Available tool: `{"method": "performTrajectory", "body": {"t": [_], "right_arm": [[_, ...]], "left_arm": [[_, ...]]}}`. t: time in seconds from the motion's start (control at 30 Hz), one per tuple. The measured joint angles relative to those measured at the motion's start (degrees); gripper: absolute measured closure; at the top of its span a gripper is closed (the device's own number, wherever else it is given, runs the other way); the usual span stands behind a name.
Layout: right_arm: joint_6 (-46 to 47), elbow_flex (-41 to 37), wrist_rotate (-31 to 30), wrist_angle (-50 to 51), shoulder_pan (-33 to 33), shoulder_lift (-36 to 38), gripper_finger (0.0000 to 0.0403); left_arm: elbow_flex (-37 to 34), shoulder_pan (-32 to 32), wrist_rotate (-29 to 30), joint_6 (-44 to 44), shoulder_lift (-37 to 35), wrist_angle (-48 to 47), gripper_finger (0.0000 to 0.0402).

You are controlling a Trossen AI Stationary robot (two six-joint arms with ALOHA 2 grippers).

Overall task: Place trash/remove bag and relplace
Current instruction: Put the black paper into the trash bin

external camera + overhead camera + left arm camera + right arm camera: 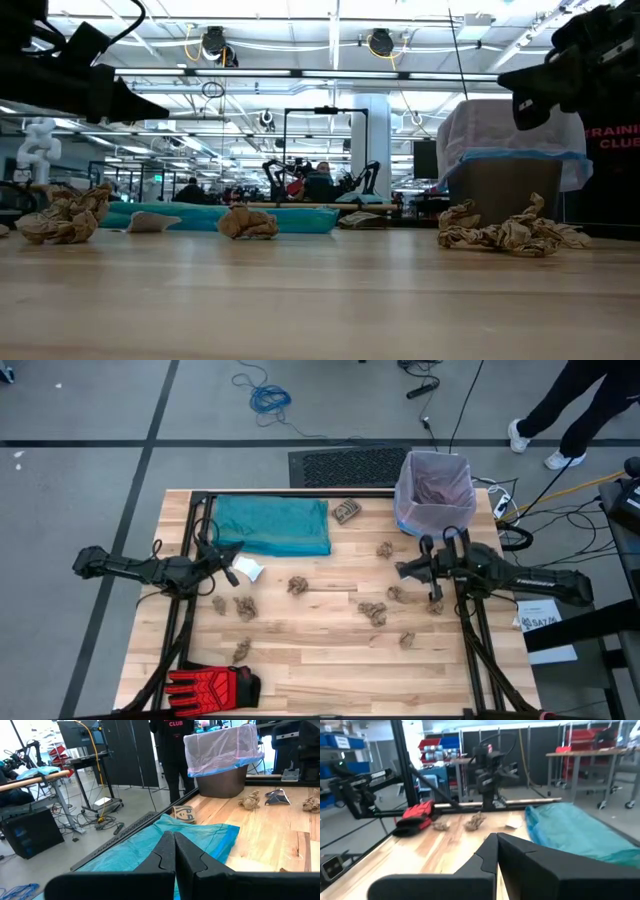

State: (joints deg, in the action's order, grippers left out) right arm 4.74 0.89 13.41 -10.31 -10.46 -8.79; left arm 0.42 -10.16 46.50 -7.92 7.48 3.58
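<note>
Several crumpled tan paper wads lie scattered over the wooden table, among them one at mid-table (298, 585), a cluster (372, 612) and one farther right (385, 548). The bin (435, 495) stands at the far right corner, lined with the pale lilac bag (222, 747) whose blue rim is folded over the edge. A folded teal-green bag (272, 525) lies flat at the far left. My left gripper (238, 550) hovers shut beside the teal bag's near edge. My right gripper (400, 570) hovers shut near the bin, above the wads.
A red-and-black glove (210, 685) lies at the near left corner and a white scrap (248, 570) sits by my left gripper. Black frame rails (300, 493) run along the table's far and side edges. A person's legs (565, 410) show on the floor beyond the far right.
</note>
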Motion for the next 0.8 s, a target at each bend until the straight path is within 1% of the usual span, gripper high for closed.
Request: {"method": "performTrajectory", "body": {"t": [0.13, 0.23, 0.47, 0.63, 0.8], "right_arm": [[-0.1, 0.0, -2.1, 0.2, 2.1, -2.6, 0.0403], [-1.4, 2.2, -4.5, 4.5, 3.8, -4.9, 0.0403], [-4.5, 12.9, -11.5, 18.6, 8.4, -11.9, 0.0403], [-2.8, 19.8, -15.6, 25.4, 12.3, -18.9, 0.0403], [0.6, 26.9, -21.2, 37.6, 15.0, -27.5, 0.0403]], "left_arm": [[0.0, 0.0, 0.0, 0.0, 0.0, 0.0, 0.0401], [0.0, 0.0, 0.0, 0.0, 0.0, 0.0, 0.0401], [0.0, 0.0, 0.0, 0.0, 0.0, 0.0, 0.0401], [0.0, 0.0, 0.0, 0.0, 0.0, 0.0, 0.0401], [0.0, 0.0, 0.0, 0.0, 0.0, 0.0, 0.0401]]}}
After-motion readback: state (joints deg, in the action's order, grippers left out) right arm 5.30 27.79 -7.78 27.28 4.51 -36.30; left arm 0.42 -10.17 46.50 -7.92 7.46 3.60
